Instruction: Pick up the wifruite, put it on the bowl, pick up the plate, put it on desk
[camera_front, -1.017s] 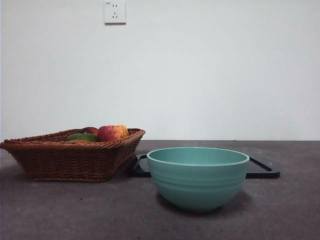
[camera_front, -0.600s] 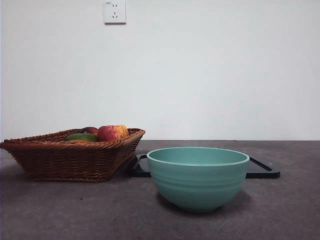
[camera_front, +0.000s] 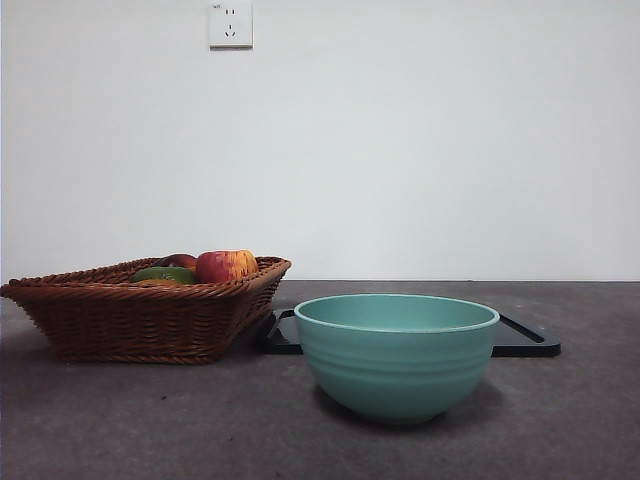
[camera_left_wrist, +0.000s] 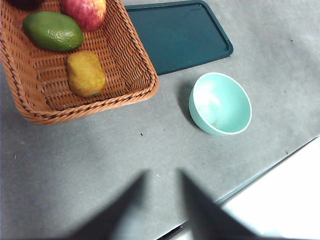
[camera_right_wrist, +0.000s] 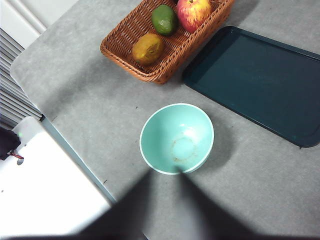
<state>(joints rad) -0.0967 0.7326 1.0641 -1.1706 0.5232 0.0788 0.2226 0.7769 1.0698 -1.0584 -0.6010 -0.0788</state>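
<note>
- The left end effector (camera_left_wrist: 161, 200) hangs high over the matte dark grey worktop (camera_left_wrist: 100, 165), its two black jaws apart with bare worktop showing between them; it holds nothing.
- The right end effector (camera_right_wrist: 165, 200) also hangs high, jaws apart and empty, their tips appearing at the near rim of the large round mint-teal bowl (camera_right_wrist: 176, 138) far below.
- Neither arm shows in the front view.
- The bowl stands upright on the worktop at lower centre of the front view (camera_front: 397, 352), with nothing in it.
- Behind the bowl lies a flat dark teal rectangular tray (camera_front: 525, 338), also bare (camera_right_wrist: 255, 80).
- At the left of the front view sits a brown woven wicker basket (camera_front: 140, 318), one corner just beside the tray.
- In the basket lies the small oval dull yellow-brown fruit (camera_left_wrist: 86, 73), near its front wall, lying apart from the other fruit.
- Beside it are a dark green oval fruit (camera_left_wrist: 53, 31) and a red-yellow apple (camera_left_wrist: 84, 12); a dark item at the basket's far corner is probably another fruit, but too little shows.
- A white wall socket (camera_front: 230, 24) is at upper left of the front view.
</note>
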